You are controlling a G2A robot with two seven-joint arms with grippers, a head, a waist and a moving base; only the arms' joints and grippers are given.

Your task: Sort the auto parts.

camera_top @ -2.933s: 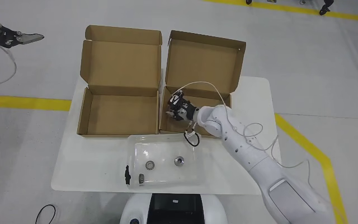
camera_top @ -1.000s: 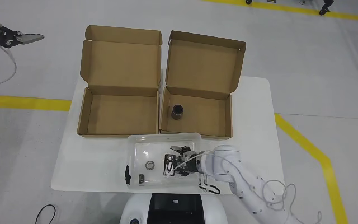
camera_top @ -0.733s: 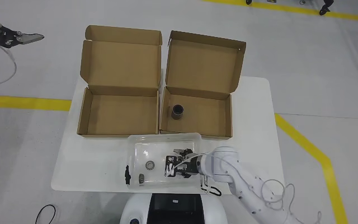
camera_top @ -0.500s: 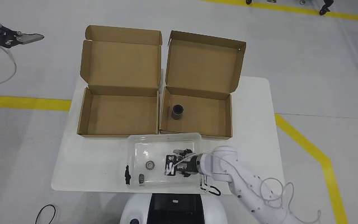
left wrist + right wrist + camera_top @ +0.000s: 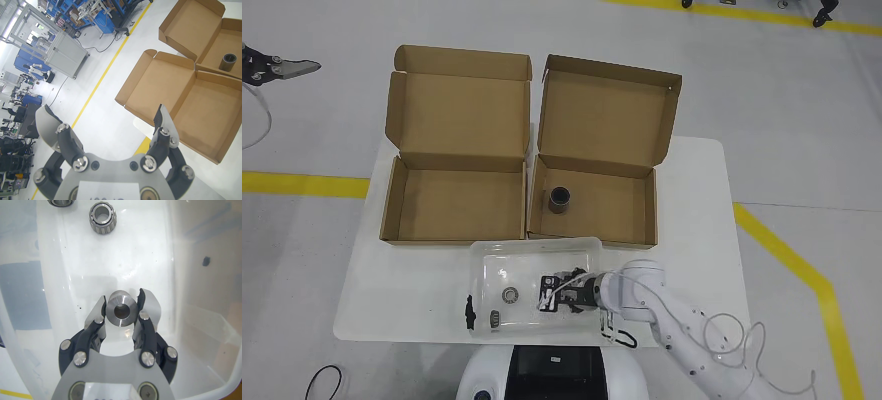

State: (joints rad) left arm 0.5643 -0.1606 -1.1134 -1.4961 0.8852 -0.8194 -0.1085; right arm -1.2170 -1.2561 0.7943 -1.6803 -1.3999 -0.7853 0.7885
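Observation:
My right gripper (image 5: 560,290) is down inside the clear plastic bin (image 5: 532,247) at the table's front. Its fingers (image 5: 140,302) are closing on both sides of a shiny steel sleeve (image 5: 121,311) lying on the bin floor, but it is not yet shut on the sleeve. A roller bearing (image 5: 102,219) lies farther along the bin floor, and a second bearing (image 5: 60,201) lies past it. A dark cylinder (image 5: 560,199) stands in the right cardboard box (image 5: 617,212). My left gripper (image 5: 103,109) hangs open and empty off the table's left side, over the floor.
The left cardboard box (image 5: 452,205) is open beside the right one, both lids folded back. The bearings (image 5: 510,295) sit in the bin's left half. A small black piece (image 5: 470,312) is at the bin's left wall. Bare white table (image 5: 692,220) lies to the right.
The right arm left the dark cylinder in the right box and came down into the bin. Over the last second its fingers have been closing around the steel sleeve.

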